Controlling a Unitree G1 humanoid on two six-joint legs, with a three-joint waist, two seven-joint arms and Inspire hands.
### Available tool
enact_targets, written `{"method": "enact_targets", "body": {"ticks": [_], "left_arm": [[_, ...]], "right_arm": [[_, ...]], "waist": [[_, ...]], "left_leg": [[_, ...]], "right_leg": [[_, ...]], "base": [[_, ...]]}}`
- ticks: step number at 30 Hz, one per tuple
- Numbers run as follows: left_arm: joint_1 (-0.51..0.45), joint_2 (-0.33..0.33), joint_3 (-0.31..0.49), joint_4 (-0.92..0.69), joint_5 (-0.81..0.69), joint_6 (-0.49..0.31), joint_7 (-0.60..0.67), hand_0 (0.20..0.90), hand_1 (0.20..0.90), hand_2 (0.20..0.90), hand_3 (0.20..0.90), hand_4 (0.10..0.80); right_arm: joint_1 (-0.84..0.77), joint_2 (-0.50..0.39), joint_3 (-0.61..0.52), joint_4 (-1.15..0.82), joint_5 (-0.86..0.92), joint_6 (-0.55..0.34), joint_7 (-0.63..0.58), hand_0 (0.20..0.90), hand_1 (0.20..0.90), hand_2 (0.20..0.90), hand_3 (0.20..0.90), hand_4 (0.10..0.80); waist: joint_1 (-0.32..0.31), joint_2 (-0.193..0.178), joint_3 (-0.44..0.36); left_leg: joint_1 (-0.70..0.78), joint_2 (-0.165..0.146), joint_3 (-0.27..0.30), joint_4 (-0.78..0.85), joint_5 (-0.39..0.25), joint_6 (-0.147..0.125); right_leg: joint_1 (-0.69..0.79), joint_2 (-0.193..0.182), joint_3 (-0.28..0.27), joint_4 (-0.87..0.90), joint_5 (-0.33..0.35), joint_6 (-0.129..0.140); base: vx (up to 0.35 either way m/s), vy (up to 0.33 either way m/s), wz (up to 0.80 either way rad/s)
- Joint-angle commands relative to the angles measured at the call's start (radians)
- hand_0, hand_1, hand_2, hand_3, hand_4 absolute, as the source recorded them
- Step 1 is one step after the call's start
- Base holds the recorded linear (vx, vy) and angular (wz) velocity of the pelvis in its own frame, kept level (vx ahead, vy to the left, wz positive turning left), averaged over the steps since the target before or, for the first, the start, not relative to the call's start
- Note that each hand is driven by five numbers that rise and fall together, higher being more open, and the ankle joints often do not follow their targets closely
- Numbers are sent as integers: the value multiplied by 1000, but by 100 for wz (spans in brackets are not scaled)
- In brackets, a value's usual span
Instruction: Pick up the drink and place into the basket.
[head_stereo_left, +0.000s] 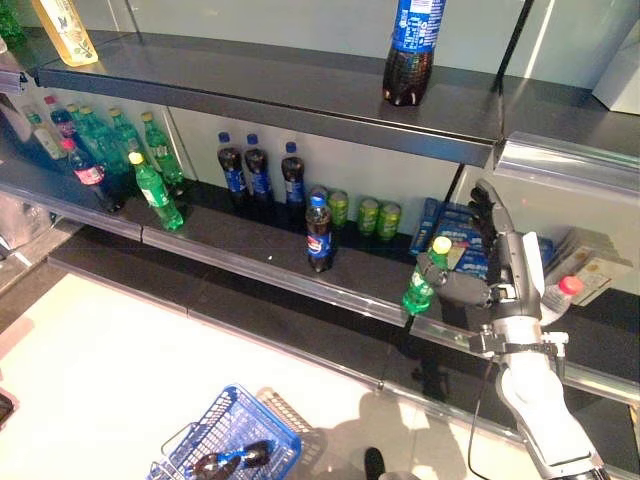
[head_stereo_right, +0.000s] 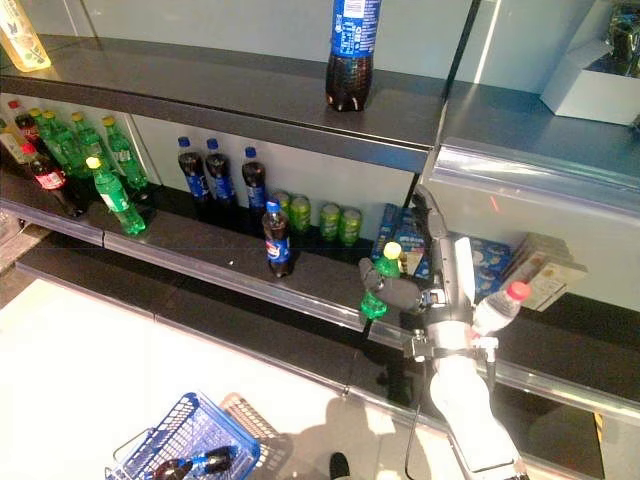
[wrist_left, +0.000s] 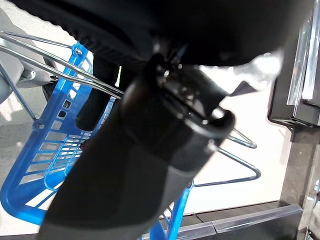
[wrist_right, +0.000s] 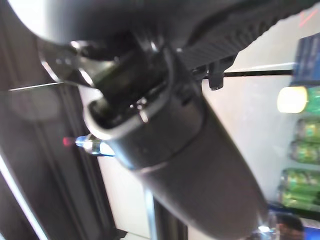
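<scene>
A green drink bottle with a yellow cap (head_stereo_left: 421, 281) stands at the front edge of the lower shelf (head_stereo_left: 250, 250). My right hand (head_stereo_left: 497, 262) is just right of it, fingers straight and pointing up, thumb reaching toward the bottle's side; it is open. The bottle also shows in the right eye view (head_stereo_right: 379, 286). My left hand (wrist_left: 150, 150) is shut on the thin wire handles (wrist_left: 60, 60) of the blue basket (head_stereo_left: 235, 425), which hangs low at the left. A dark cola bottle (head_stereo_left: 232, 459) lies in the basket.
A cola bottle (head_stereo_left: 319, 235) stands left of the green one. Cola bottles (head_stereo_left: 258, 170), green cans (head_stereo_left: 368, 216) and blue packs (head_stereo_left: 450, 232) line the back. Green bottles (head_stereo_left: 155, 190) stand far left. A red-capped clear bottle (head_stereo_left: 560, 293) is right of my hand. A large cola bottle (head_stereo_left: 410, 50) stands on the upper shelf.
</scene>
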Motion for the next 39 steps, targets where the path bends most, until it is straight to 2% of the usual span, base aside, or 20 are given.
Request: {"method": "enact_targets", "body": {"ticks": [1,6,11,20,24,33,39], "left_arm": [[-45,-2,-8,-57,0,-73,-52,300,300,300,200,100],[-53,-2,-31,-87,-16,-72,-33,300,300,300,200,100],[-58,-9,-67,-122,-40,-78,-10,300,300,300,200,100],[-48,-36,-121,-182,-55,-84,36,300,300,300,200,100],[-32,-41,-130,-190,-58,-86,31,300,300,300,200,100],[2,-44,-139,-208,-59,-88,5,300,300,300,200,100],[-15,-44,-192,-242,-57,-93,-3,300,300,300,200,100]], "right_arm": [[-61,11,3,-70,2,-58,-9,900,900,900,900,800],[-64,20,25,-39,8,-38,-59,900,900,900,900,800],[-71,69,28,28,13,-13,-231,900,900,900,900,800],[-124,124,39,61,-25,-30,-422,900,900,900,900,800],[-125,125,37,48,-37,-34,-441,900,900,900,900,800],[-94,116,52,31,31,-6,-395,900,900,900,900,800],[-164,147,79,71,59,-28,-462,900,900,900,900,800]], "waist": [[21,-22,12],[20,-19,39],[15,-6,82],[32,24,122],[35,33,130],[36,40,135],[49,54,172]], "left_leg": [[-55,36,15,132,-67,25],[-86,35,15,186,-80,26],[-142,32,12,279,-98,27],[-174,23,-13,314,-90,25],[-182,21,-17,320,-85,22],[-187,23,-11,347,-85,17],[-231,19,-24,400,-72,12]], "right_leg": [[4,-91,0,112,-69,38],[-17,-87,-5,154,-87,31],[-56,-78,-5,230,-119,15],[-64,-76,-12,261,-137,0],[-62,-75,-12,261,-139,-4],[-50,-79,-17,273,-150,-5],[-75,-82,-20,308,-156,-18]], "base": [[0,0,0],[0,0,0],[-7,1,0],[24,6,0],[28,7,2],[75,0,1],[14,-3,1]]}}
